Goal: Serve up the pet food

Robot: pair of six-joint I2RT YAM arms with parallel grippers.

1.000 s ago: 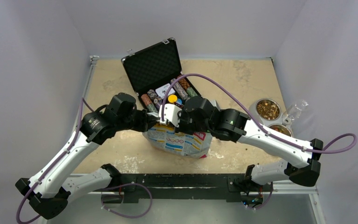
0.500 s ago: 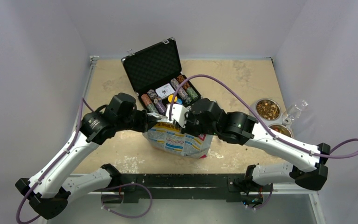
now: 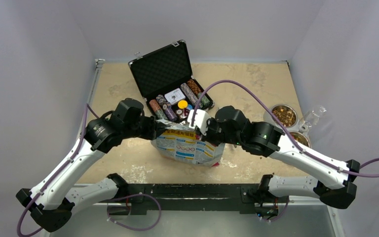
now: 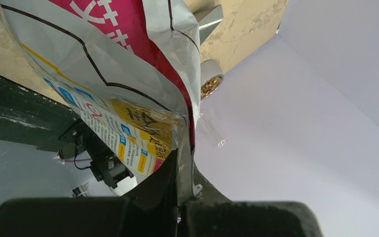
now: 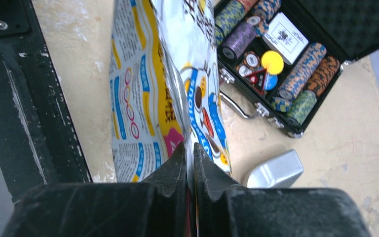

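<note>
Pinching pet-food bag (image 3: 187,145) between both jaws

Glossy crinkled foil bag (image 3: 185,147), shiny metal bowls (image 3: 271,113), matt rough tabletop (image 3: 256,84).

Soft, even, bright light, faint shadows, sheen on the crinkly bag (image 4: 128,64), dark jaws blurred in wrist views
</note>
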